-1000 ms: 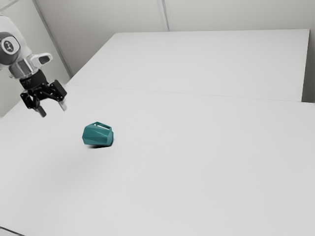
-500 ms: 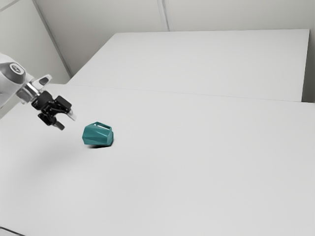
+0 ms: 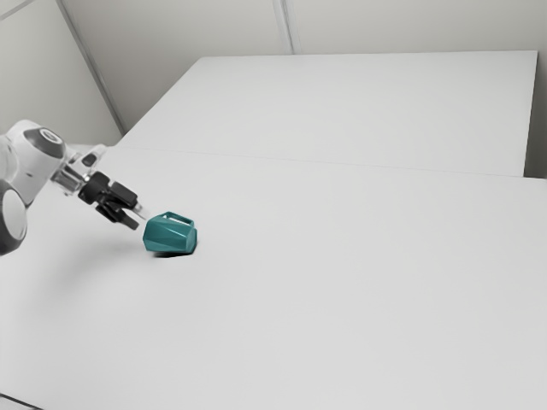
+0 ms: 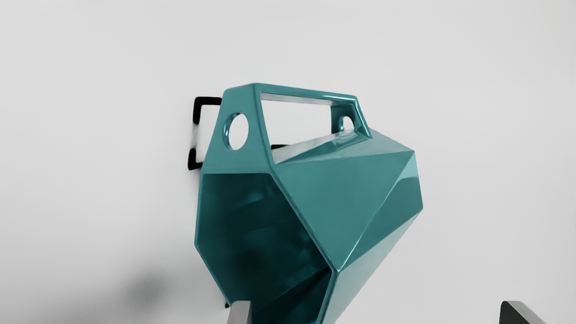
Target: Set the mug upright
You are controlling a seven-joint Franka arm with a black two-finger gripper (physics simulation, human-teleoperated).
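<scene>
While the mug lies on its side on the table, the task condition, mug upright, is not met. In the exterior view, the mug is left of the table's middle. The single arm enters from that view's left, and its gripper is angled down just beside the mug's mouth end. From the gripper, the mug lies toward the exterior view's right. The mug's long axis runs roughly left to right, base at the right end; the handle is uppermost, toward the far side. Contact between fingertip and mug cannot be determined.

In the wrist view, the gripper is wide open and holds nothing. One finger overlaps the lower part of the mouth; the other stands clear beyond the mug's outer wall. The mouth faces the gripper obliquely.

Critical relation: the mouth end is nearest the gripper. The coming move probably requires one wall between the fingers, then rotation raising the mouth above the base. An off-centre grip could roll the mug.
</scene>
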